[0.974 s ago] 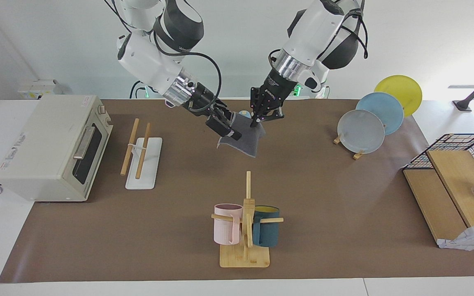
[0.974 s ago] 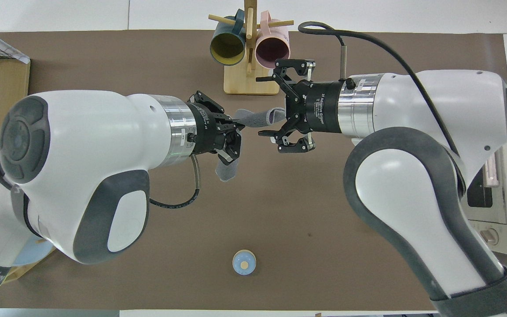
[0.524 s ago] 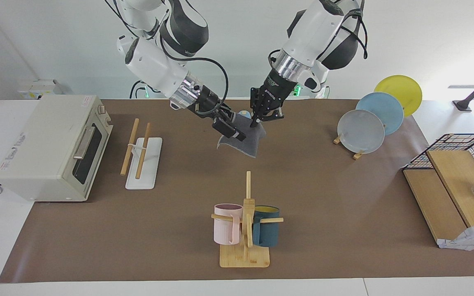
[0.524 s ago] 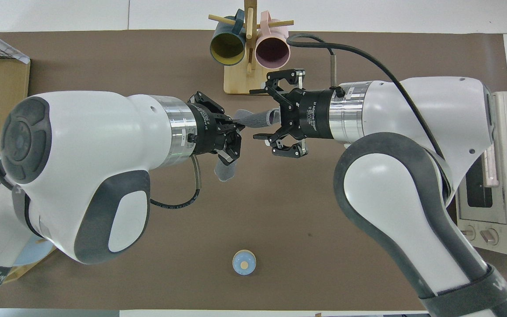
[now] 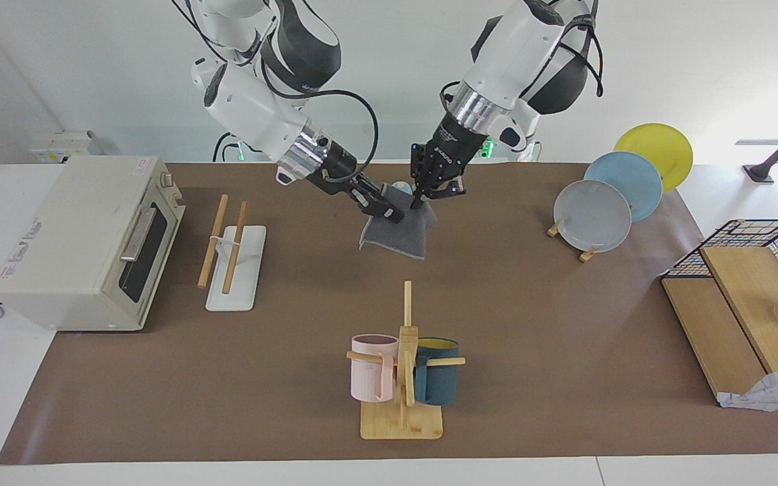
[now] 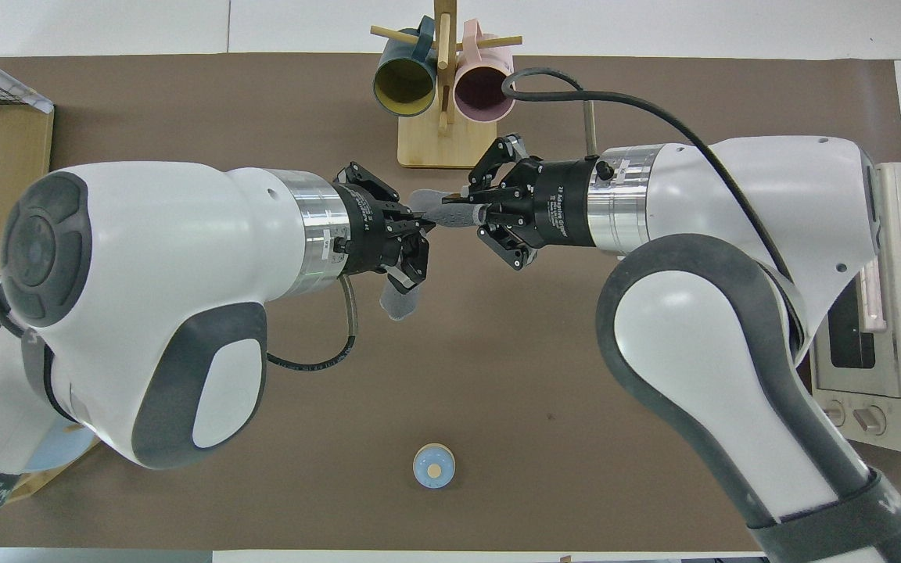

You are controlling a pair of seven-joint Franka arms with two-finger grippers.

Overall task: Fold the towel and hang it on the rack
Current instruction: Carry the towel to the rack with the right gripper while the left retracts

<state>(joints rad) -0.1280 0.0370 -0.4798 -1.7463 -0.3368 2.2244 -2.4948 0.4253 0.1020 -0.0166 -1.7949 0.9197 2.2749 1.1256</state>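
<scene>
A: Right gripper [image 5: 392,214] pinches one top corner of the small grey soft cloth towel [image 5: 397,233], upper centre of frame; left gripper [image 5: 418,201] clamps the other corner.

B: And the light wooden two-rod rack [image 5: 225,244]?

A: Centre-left of frame, toward the right arm's end, rods running away from the robots. Bare brown mat lies between.

Bright, even light from above; soft faint shadows on the brown table [image 5: 537,337]; both views sharp, white edges slightly washed out
</scene>
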